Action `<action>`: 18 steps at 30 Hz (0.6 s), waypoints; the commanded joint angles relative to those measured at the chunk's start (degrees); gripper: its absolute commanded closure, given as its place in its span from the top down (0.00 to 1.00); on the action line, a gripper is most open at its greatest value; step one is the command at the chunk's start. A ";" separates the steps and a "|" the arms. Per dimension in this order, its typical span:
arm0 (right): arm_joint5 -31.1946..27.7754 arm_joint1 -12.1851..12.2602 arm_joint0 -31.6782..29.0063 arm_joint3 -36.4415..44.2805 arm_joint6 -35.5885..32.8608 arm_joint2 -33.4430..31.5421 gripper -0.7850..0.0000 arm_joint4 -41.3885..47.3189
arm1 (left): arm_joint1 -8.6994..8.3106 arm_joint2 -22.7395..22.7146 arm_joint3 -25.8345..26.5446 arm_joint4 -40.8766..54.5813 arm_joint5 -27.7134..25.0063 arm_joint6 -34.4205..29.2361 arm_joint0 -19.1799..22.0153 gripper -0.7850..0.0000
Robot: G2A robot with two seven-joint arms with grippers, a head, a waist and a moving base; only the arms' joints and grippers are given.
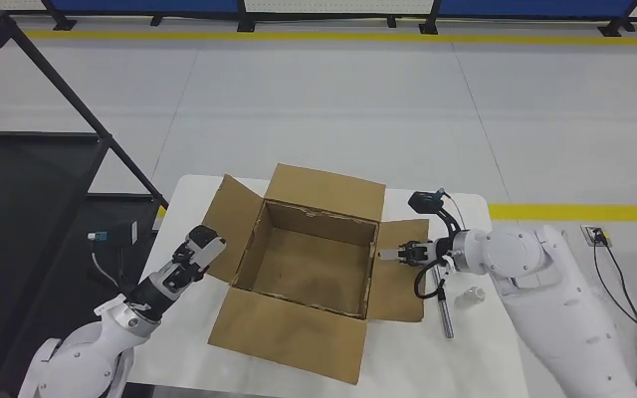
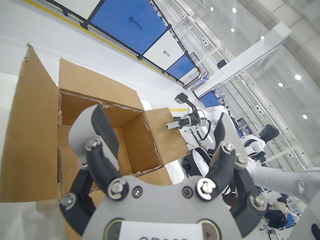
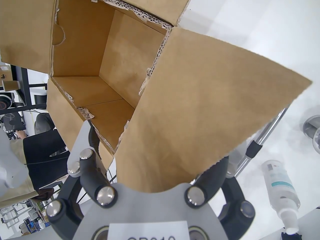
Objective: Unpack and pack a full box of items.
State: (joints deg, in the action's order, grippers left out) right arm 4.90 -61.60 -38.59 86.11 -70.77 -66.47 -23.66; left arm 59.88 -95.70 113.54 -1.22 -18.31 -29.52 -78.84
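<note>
Presently box (image 1: 304, 269) sits empty: likely light, stiff cardboard, torn rims; left gripper (image 2: 160, 117) spread, holding nothing; right gripper (image 3: 155, 143) spread astride flap (image 3: 200, 96), likeliest grip point.

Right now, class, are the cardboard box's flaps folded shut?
No, in the top view the cardboard box stands open, with its four flaps spread outward.

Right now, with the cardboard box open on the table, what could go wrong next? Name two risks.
1. The right flap of the brown cardboard box lies between the right gripper's open fingers; a sideways move could bend it or drag the box.
2. The clear plastic spray bottle stands upright beside a silver rod; it may tip over when gripped.
</note>
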 commanded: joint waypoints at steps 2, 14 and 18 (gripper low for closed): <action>0.20 -0.40 1.44 -0.76 0.90 1.84 1.00 -0.01 | -0.03 -0.38 0.17 0.10 -0.21 0.03 -0.38 1.00; 1.19 -2.62 8.27 -6.10 4.47 9.43 1.00 -0.61 | -0.09 -2.23 0.46 1.04 -1.23 0.49 -2.63 1.00; 1.13 -3.11 9.72 -7.46 5.26 10.57 1.00 -0.37 | -0.10 -2.80 0.53 1.42 -1.67 0.63 -3.42 1.00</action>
State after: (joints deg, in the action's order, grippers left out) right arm 6.15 -64.62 -29.12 78.95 -65.76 -56.05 -24.18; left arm 59.78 -98.37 114.05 0.15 -19.88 -28.90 -82.08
